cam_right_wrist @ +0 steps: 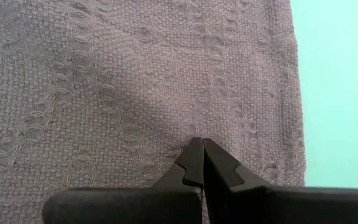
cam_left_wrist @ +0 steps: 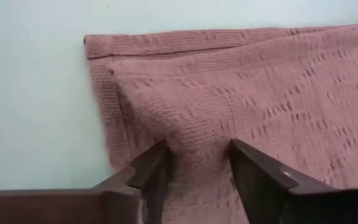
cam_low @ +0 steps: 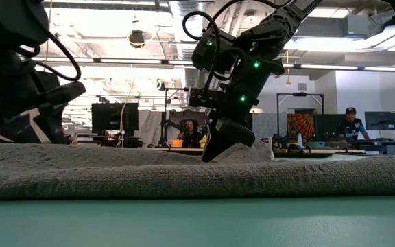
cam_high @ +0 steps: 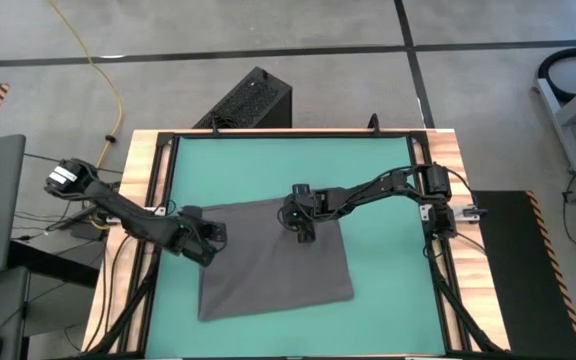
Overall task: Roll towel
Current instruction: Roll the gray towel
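Left gripper (cam_left_wrist: 194, 171): jaws stand apart, pressed down on the towel (cam_high: 273, 258), with a raised ridge of cloth gathered between the two fingers (cam_left_wrist: 151, 177). The fingers sit either side of that ridge; whether they actually pinch it cannot be told. Just ahead of these jaws lies a hemmed corner of the towel, and beyond that edge the bare green mat (cam_high: 383, 170).

Right gripper (cam_right_wrist: 202, 163): jaws fully closed, fingertips meeting in a single point that rests on the towel's weave. In the low view the cloth rises in a small peak at the tips (cam_low: 219, 147), so a pinch of fabric appears caught there. One hemmed edge of the towel runs close beside these jaws, with mat beyond it.

Towel: dark grey, spread nearly flat on the mat, slightly skewed. From above, the left gripper (cam_high: 203, 240) is at one far corner and the right gripper (cam_high: 303, 225) is on the far edge towards the other corner; the two are well apart. The rest of the cloth extends from both sets of jaws towards the near side of the mat.

Mat is framed by a wooden table (cam_high: 143, 160)
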### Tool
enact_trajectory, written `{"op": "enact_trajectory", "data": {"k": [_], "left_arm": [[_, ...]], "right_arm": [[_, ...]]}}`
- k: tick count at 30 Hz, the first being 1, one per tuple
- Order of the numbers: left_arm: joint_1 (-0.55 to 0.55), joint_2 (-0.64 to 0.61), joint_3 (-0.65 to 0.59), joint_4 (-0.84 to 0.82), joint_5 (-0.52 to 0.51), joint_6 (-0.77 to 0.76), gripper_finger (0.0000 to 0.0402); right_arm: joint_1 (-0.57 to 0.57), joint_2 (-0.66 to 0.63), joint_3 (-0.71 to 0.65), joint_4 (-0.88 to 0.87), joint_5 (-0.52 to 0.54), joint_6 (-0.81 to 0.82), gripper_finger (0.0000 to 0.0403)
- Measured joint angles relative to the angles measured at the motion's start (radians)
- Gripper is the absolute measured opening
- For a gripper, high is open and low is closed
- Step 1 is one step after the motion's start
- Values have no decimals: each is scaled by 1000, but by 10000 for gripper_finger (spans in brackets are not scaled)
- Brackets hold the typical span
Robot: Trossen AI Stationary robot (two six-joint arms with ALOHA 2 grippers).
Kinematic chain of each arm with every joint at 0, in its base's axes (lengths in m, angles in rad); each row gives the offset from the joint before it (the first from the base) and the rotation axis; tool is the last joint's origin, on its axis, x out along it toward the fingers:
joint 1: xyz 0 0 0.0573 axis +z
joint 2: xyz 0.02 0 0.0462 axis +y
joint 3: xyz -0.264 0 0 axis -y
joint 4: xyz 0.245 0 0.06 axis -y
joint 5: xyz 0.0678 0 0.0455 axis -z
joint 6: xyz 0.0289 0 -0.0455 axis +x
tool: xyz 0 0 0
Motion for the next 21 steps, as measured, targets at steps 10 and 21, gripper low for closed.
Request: {"op": "enact_trajectory", "data": {"k": [10,21], "left_arm": [[7,0,6,-29,-27,34,7],[20,-1,165,-342,-56,84,1]], "right_arm": [[5,-18,-2,-16,1,-8,20],[23,-145,-1,-21,3,7,20]]}}
